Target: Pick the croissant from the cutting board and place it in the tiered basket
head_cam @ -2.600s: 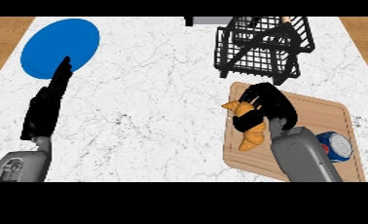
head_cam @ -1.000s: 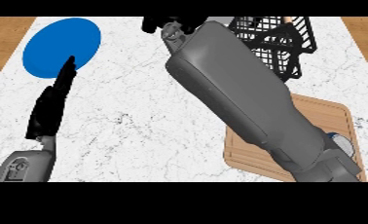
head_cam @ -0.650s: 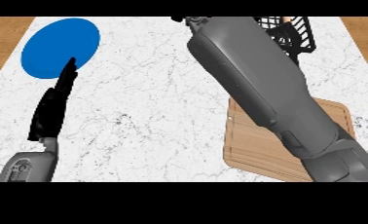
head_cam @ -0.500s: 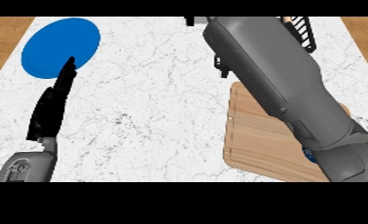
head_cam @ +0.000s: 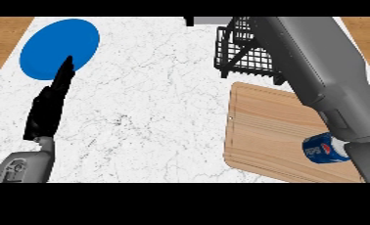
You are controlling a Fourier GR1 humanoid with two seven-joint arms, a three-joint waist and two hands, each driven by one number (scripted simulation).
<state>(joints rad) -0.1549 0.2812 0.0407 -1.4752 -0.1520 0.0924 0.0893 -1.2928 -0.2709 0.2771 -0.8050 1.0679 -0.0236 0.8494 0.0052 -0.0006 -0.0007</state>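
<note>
robot hand on your right is hidden past the tiered basket (head_cam: 249, 48), so you cannot tell its grasp or see the croissant; the cutting board (head_cam: 278, 131) shows none, left robot hand (head_cam: 51, 104) rests open.

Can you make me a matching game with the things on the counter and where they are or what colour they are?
Things:
1. plate
2. tiered basket
3. cutting board
4. can

Descriptions:
A. black wire, at the back of the counter
B. light wood, at the right
C. blue and round, at the back left
D. blue, lying on the wooden board by the grey forearm

Pairs: 1-C, 2-A, 3-B, 4-D
</note>
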